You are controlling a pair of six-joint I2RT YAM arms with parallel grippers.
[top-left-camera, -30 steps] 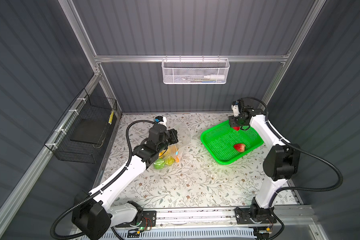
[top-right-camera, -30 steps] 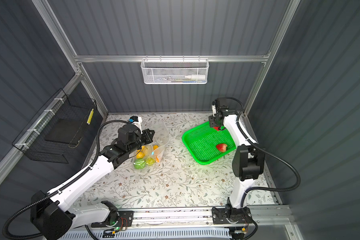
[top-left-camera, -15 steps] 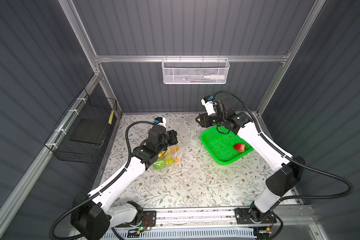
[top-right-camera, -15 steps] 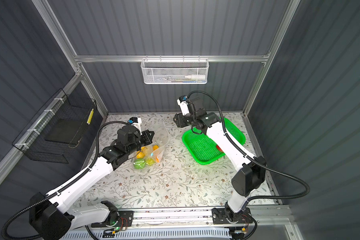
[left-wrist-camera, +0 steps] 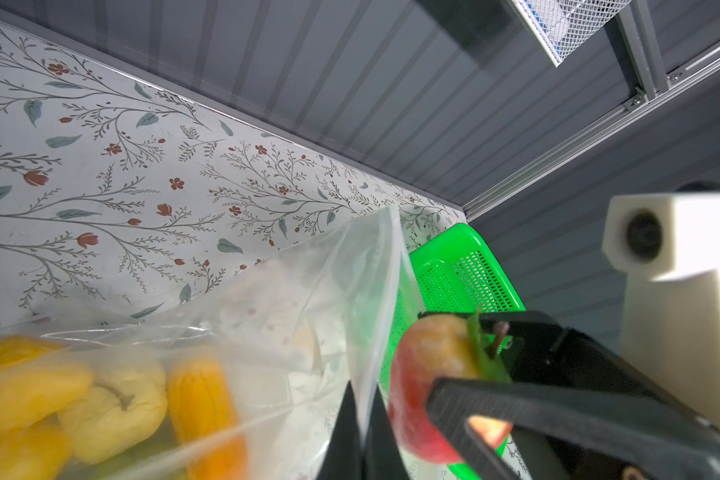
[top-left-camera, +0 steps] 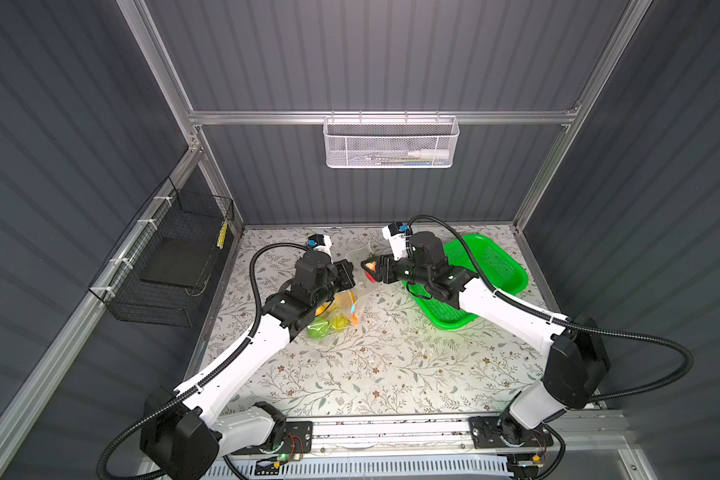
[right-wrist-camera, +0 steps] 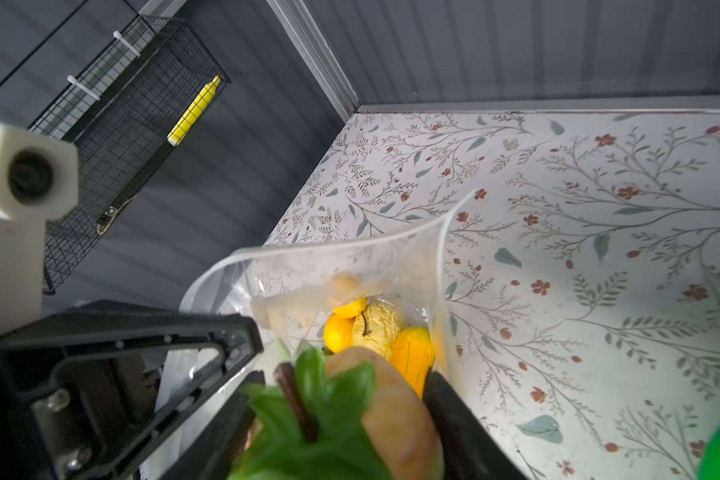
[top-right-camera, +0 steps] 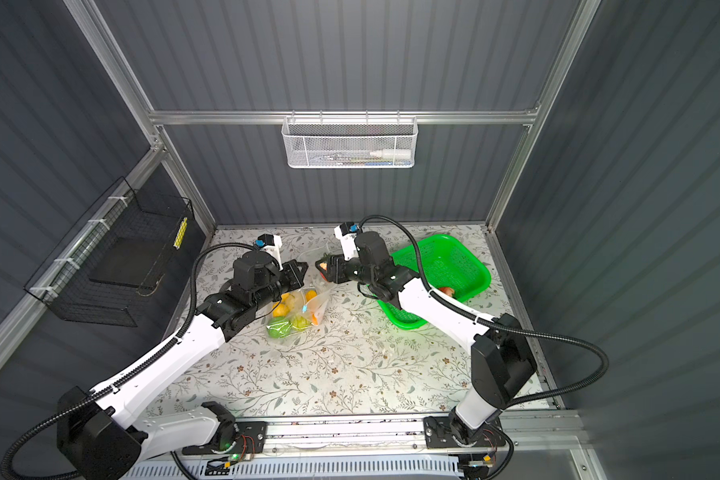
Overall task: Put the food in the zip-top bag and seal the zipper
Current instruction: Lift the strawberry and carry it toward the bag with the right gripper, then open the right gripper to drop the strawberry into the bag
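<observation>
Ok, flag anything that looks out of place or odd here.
Nothing stands out. The bag is slumped but intact, its rim pinched by the left gripper; the right gripper holds a red fruit at its mouth. Nothing looks spilled.

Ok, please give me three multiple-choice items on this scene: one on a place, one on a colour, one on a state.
1. Where is the leafy fruit? A in the plastic basket; B in the right gripper; C inside the zip-top bag.
2. The basket's colour? A green; B blue; C red.
3. The left gripper is: A open; B shut on the bag's edge; C shut on fruit.
Answers: B, its jaws clamp the fruit; A, plainly green; B, it pinches the bag's edge.
</observation>
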